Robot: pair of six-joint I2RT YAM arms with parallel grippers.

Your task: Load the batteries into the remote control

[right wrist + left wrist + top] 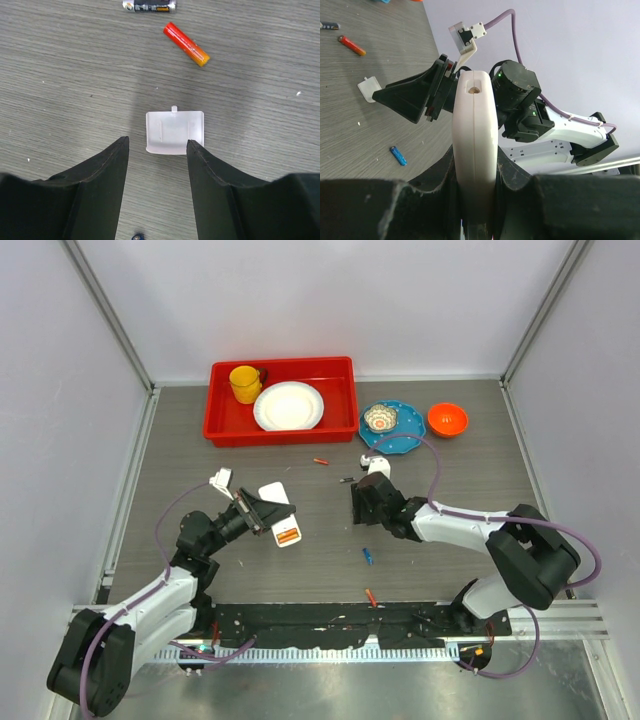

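**Work table, near edge to far.** At 6 o'clock of the table centre lies a red battery (371,597), and just beyond it a blue battery (368,556).

At 9 o'clock the left gripper (264,512) is closed on the remote control (475,130). It pinches the remote across its thin dimension, edge-on to the left wrist camera, and the remote appears lifted off the table.

At 3 o'clock of the remote, and apart from it, the right gripper (157,142) hangs low with its jaws spread wide and empty. A white battery cover (175,132) lies flat on the table just past its fingertips; whether the right tip touches it cannot be told.

Farther toward 12 o'clock lie a red-and-orange battery (186,44) and a dark battery (149,6). Farthest is a red tray (335,405) holding a yellow mug (245,383) and a white plate (289,406).

**Handling (judged).** The batteries are light, stiff, smooth and apt to roll, so each is best gripped across mid-barrel. The remote control is light, rigid, slick plastic, and a hold clear of its compartment suits loading.
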